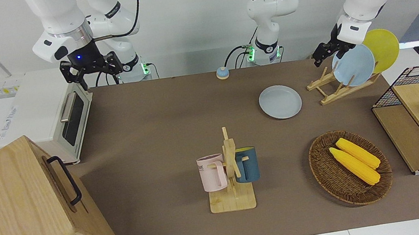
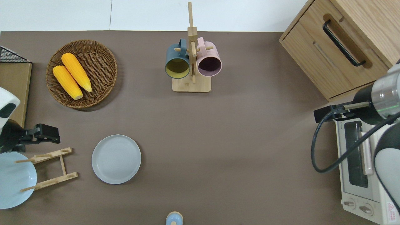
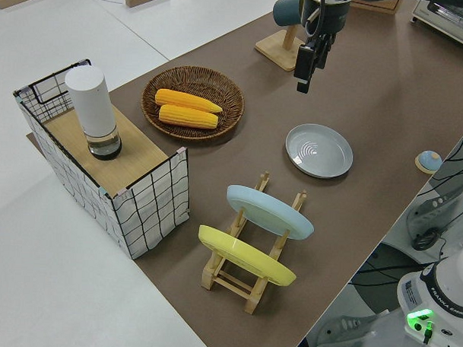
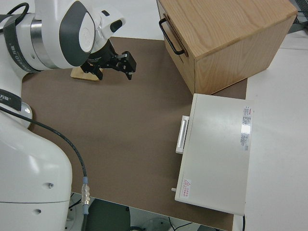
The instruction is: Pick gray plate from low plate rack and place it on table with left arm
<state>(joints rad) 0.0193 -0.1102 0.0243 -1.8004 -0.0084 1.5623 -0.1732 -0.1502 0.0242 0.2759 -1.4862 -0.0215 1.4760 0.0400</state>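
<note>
The gray plate (image 2: 116,159) — plain, round, pale, with a shallow raised rim — lies flat on the table (image 2: 218,140), just beside the low plate rack (image 2: 51,168), which holds a light blue plate (image 1: 353,65) and a yellow plate (image 1: 383,48). The left gripper (image 2: 47,133) hangs over the rack's edge — fingers spread, holding nothing. The right arm is parked.

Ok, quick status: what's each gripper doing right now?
Left gripper: open, holding nothing, up over the table beside the plate rack; the gray plate lies on the table.
Right gripper: open, empty, parked.
</note>
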